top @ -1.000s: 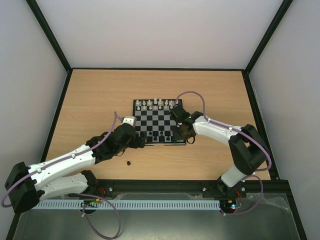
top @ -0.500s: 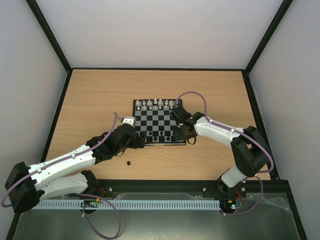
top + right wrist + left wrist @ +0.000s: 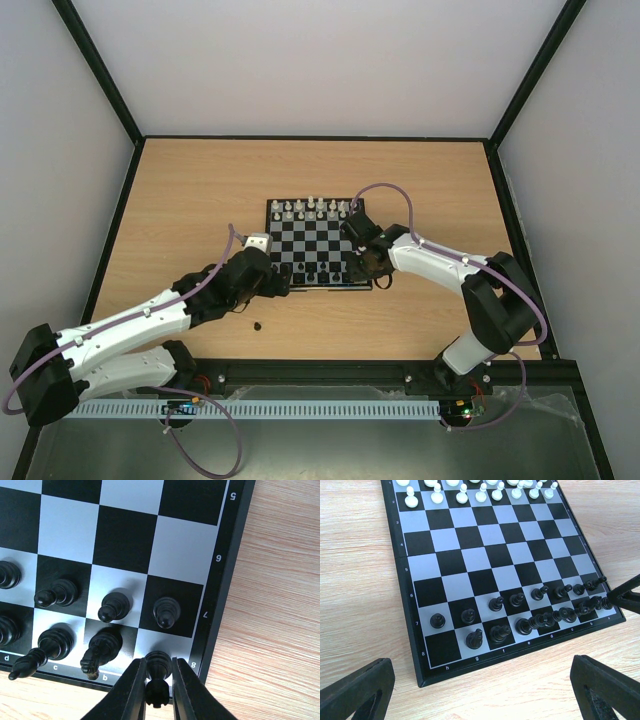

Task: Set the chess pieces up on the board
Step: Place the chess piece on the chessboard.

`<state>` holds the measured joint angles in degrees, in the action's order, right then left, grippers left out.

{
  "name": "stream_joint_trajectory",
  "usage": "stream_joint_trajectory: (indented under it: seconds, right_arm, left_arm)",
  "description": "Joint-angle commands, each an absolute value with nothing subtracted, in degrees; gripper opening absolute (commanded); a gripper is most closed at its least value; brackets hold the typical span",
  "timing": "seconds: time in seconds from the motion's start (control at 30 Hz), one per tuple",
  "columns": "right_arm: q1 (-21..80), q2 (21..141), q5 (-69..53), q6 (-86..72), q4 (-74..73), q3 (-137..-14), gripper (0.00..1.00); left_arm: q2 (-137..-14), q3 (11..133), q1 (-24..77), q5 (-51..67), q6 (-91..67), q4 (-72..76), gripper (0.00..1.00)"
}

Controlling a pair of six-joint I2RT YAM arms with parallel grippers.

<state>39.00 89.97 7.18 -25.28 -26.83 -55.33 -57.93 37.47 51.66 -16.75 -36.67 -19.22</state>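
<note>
The board point(image 3: 315, 243) lies mid-table. Black chess pieces point(image 3: 520, 600) stand in two rows along its near edge. My right gripper point(image 3: 159, 690) is shut on a black rook point(image 3: 159, 666) and holds it upright on the pale corner square marked 8, next to a black knight point(image 3: 102, 650). From above, my right gripper point(image 3: 372, 265) is at the board's near right corner. My left gripper point(image 3: 480, 700) is open and empty, hovering over the wood just off the near left corner point(image 3: 280, 282). The h8 corner square point(image 3: 442, 647) is bare.
One small dark piece point(image 3: 258, 325) lies on the wood near the left arm. White pieces point(image 3: 313, 208) line the board's far edge. A black frame borders the wooden table point(image 3: 200, 190).
The right arm has shifted very slightly at the board's near right corner. The left arm has not moved.
</note>
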Motion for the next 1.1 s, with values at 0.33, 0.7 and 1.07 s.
stream_joint_trajectory:
  seconds: [0.33, 0.7, 1.07]
  right_arm:
    - [38.84, 90.49, 7.21, -25.08, -29.09, -55.57, 0.19]
    - [38.85, 85.80, 5.70, -24.96, -29.01, -55.15, 0.28]
    - [38.85, 70.62, 0.31, -25.44, -27.30, -52.06, 0.99]
  left_arm:
    - [-57.74, 36.93, 51.22, -17.75, -37.18, -19.90, 0.99]
    - [-57.71, 36.99, 51.19, -17.99, -37.56, -20.34, 0.99]
    - [-58.13, 35.61, 50.92, -16.29, -40.86, -21.38, 0.99]
